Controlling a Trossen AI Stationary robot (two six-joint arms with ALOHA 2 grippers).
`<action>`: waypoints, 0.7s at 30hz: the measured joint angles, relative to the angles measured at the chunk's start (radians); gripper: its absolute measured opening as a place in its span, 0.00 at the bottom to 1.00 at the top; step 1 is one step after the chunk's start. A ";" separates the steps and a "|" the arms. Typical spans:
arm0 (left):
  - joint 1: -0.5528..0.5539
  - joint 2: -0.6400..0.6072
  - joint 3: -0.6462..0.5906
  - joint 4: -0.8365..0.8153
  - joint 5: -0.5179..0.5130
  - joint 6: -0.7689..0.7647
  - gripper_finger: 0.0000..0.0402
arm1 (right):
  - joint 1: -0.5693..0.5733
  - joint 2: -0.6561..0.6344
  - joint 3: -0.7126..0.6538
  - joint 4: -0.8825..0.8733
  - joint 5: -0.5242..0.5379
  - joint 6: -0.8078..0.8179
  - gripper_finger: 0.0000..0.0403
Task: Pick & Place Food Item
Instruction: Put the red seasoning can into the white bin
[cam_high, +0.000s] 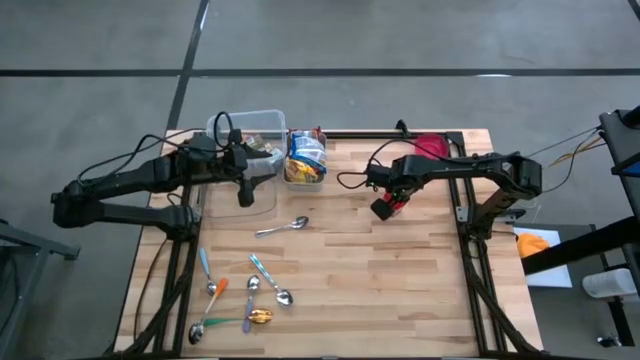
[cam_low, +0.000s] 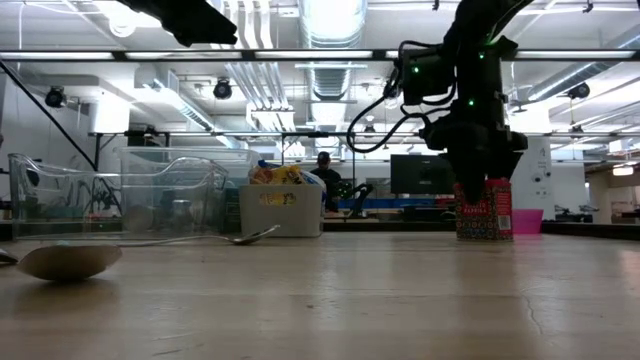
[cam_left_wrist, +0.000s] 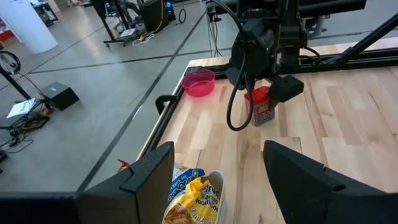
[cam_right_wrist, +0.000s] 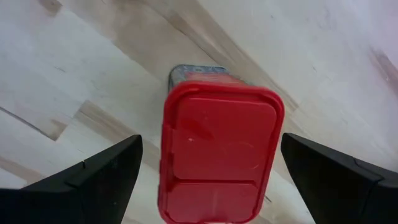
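Note:
A small canister with a red lid (cam_right_wrist: 217, 149) and a patterned label stands upright on its base on the wooden table (cam_high: 400, 270), right of centre; it also shows in the low view (cam_low: 486, 212) and the left wrist view (cam_left_wrist: 261, 107). My right gripper (cam_right_wrist: 214, 177) hangs over it, pointing down and open, one finger on each side of the lid with a gap on both sides. In the high view this gripper (cam_high: 388, 205) covers most of the canister. My left gripper (cam_left_wrist: 217, 180) is open and holds nothing, raised above the far left of the table (cam_high: 245, 190).
A white bin with snack bags (cam_high: 305, 160) and clear plastic tubs (cam_high: 250, 135) stand at the far edge. A pink bowl (cam_high: 430, 147) sits behind the canister. One spoon (cam_high: 282, 228) lies mid-table, and several more spoons (cam_high: 245, 295) lie near the front left.

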 joint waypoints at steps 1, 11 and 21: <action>0.000 0.000 0.000 0.000 0.000 0.000 0.62 | 0.000 0.000 -0.002 0.000 0.000 0.002 0.94; 0.000 0.000 0.000 0.000 0.000 0.000 0.62 | 0.001 0.000 -0.007 0.004 0.000 0.004 0.94; 0.000 0.000 0.000 0.000 0.000 0.000 0.62 | 0.001 0.000 -0.007 0.012 0.000 0.007 0.94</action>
